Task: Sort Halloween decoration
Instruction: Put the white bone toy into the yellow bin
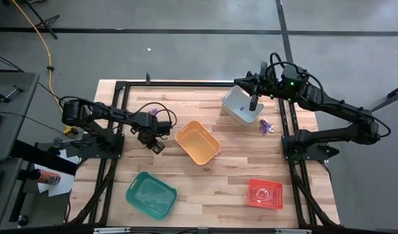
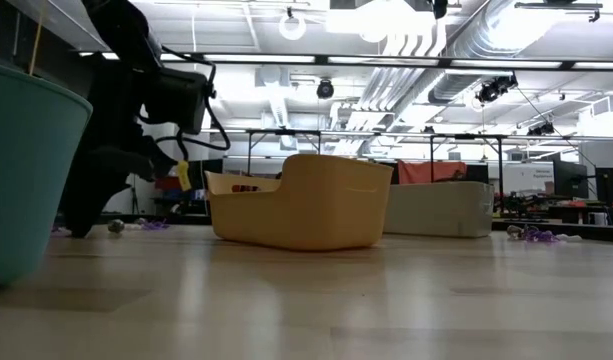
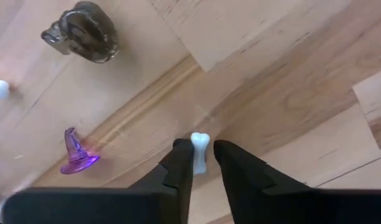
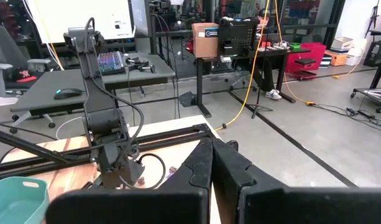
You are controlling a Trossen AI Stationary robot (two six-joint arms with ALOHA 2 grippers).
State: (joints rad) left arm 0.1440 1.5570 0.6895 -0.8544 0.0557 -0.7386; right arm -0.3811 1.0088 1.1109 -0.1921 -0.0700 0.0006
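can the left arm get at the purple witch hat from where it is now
Probably not yet: the left gripper is closing on a small white bone. The purple witch hat lies close by on bare wood, unobstructed.

My two arms are dark, jointed, and trailed by looping black cables. The right arm [image 1: 328, 104] shows a small green light; each gripper ends in tapered black fingers [image 3: 178, 168].

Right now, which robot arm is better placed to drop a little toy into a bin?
Probably the left. Its gripper has its fingers closing on a tiny white bone-shaped trinket, close to the orange plastic bin. The right gripper hangs over the grey plastic bin, apparently holding nothing.
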